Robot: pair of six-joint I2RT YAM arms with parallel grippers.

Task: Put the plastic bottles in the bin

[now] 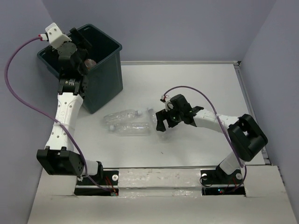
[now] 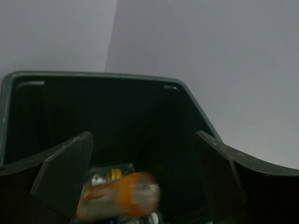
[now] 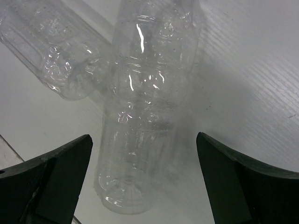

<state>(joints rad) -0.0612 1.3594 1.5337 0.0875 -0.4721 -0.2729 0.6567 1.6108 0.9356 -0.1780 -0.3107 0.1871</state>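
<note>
The dark teal bin [image 1: 105, 70] stands at the far left. My left gripper [image 1: 77, 56] is open above its inside. In the left wrist view an orange bottle [image 2: 119, 196], blurred, lies between my fingers low inside the bin [image 2: 93, 107], on other bottles. Two clear crinkly bottles [image 1: 126, 122] lie side by side on the table. My right gripper [image 1: 161, 122] is open just right of them. In the right wrist view one clear bottle [image 3: 145, 116] lies between my fingers, base toward me, with a second one [image 3: 46, 51] at upper left.
The white table [image 1: 196, 84] ends at a raised edge on the right [image 1: 247, 98]. Purple walls close in the back and sides. A purple cable [image 1: 14, 60] loops left of the left arm.
</note>
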